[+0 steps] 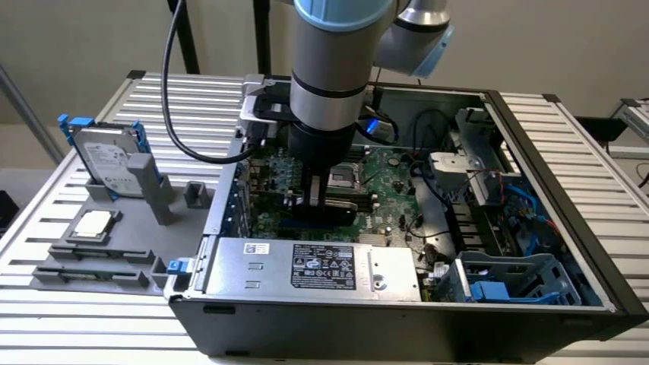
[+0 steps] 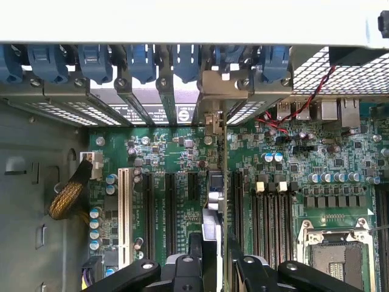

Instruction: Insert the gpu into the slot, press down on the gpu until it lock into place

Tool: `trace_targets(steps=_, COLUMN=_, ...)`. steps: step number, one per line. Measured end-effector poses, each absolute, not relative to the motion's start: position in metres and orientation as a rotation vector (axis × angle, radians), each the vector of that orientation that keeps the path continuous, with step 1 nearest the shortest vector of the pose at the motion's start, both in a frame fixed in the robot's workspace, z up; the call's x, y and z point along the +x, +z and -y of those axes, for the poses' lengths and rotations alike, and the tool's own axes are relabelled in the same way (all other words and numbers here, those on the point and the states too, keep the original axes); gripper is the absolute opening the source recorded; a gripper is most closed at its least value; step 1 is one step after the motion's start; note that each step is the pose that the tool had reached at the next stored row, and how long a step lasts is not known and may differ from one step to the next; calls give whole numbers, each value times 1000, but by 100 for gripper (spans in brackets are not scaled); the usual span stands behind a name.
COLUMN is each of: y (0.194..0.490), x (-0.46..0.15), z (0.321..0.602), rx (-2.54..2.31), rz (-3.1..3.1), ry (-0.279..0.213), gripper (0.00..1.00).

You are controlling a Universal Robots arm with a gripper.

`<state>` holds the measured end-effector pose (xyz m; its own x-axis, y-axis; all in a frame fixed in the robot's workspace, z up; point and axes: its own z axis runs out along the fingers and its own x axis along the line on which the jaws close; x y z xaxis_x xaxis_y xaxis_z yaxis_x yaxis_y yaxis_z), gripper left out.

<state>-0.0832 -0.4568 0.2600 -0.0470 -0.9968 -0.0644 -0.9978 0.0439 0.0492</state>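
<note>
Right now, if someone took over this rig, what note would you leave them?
Pincer: closed on the gpu, low inside the case.
Gpu: upright on edge, in line over the blue slot, bracket end at the case's rear opening.
Done: card brought to the slot.
Left: seating can't be judged from here; press-down and lock not confirmed.

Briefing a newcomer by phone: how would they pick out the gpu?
Inside the open computer case, find the green motherboard. The gpu stands on edge there, directly under the gripper. Unlike the low black slots alongside, it rises above the board.
</note>
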Motion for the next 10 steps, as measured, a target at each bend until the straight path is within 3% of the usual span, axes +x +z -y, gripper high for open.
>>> trace_targets(steps=10, y=260, x=-83, z=456, rx=-2168, rz=-2252, ry=122, gripper=26)
